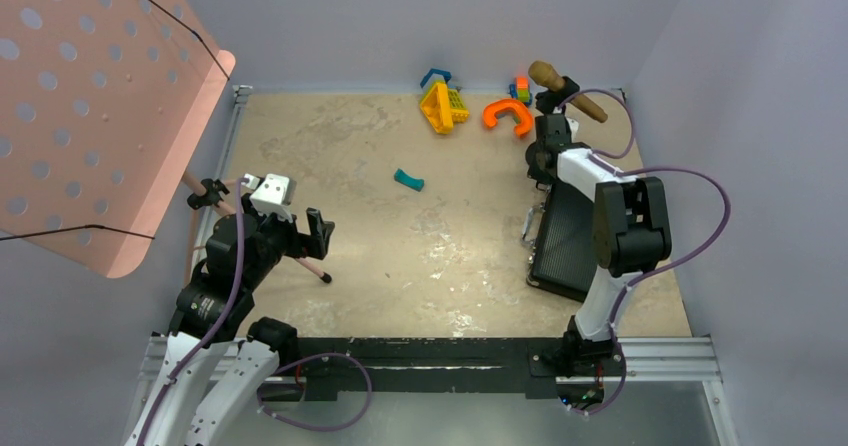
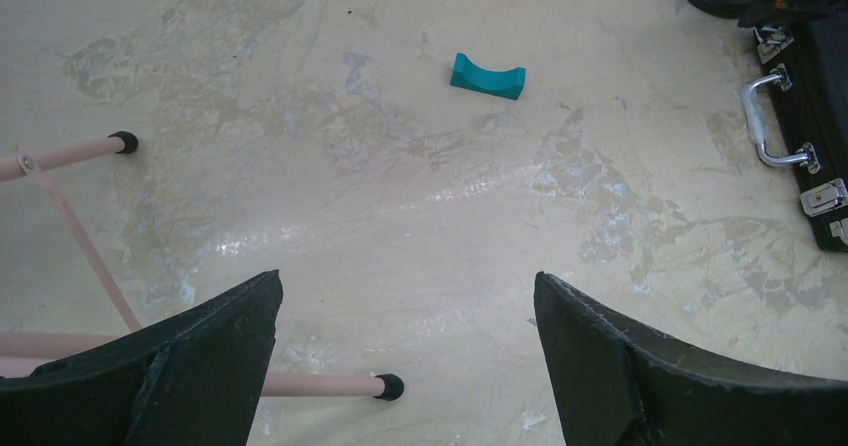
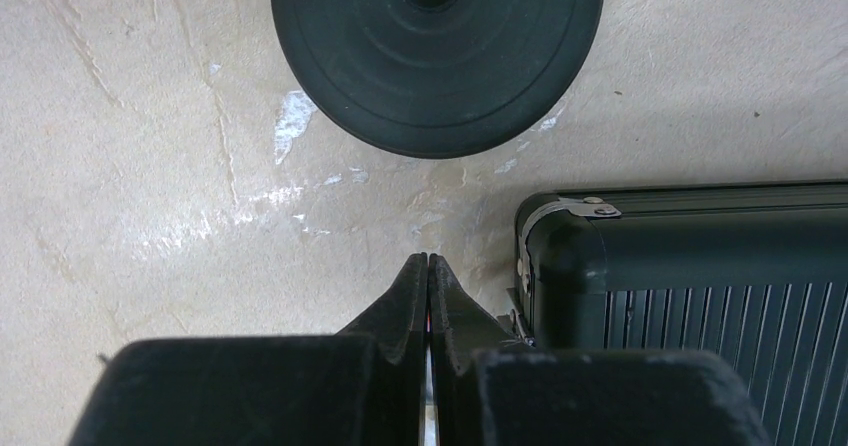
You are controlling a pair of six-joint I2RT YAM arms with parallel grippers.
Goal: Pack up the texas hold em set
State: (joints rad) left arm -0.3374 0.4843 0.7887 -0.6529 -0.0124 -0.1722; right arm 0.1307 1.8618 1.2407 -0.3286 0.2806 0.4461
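The black ribbed case [image 1: 565, 241] of the texas hold em set lies closed on the right side of the table. Its silver handle [image 2: 765, 116] and a latch [image 2: 825, 196] face the table's middle. The right wrist view shows its far left corner [image 3: 700, 266] with a silver corner cap. My right gripper [image 3: 428, 258] is shut, fingers pressed together, tips just above the table beside that corner. Far from the case, my left gripper [image 2: 407, 281] hangs wide open over bare table at the left [image 1: 320, 228]. Chips, cards and dice are hidden.
A black round stand base [image 3: 437, 56] sits just beyond my right gripper. A teal curved piece [image 1: 408, 179] lies mid-table. Orange [image 1: 507, 116] and yellow [image 1: 442, 106] toys lie at the back. A pink perforated stand [image 1: 90, 106] overhangs the left, one leg [image 2: 320, 384] below my left gripper.
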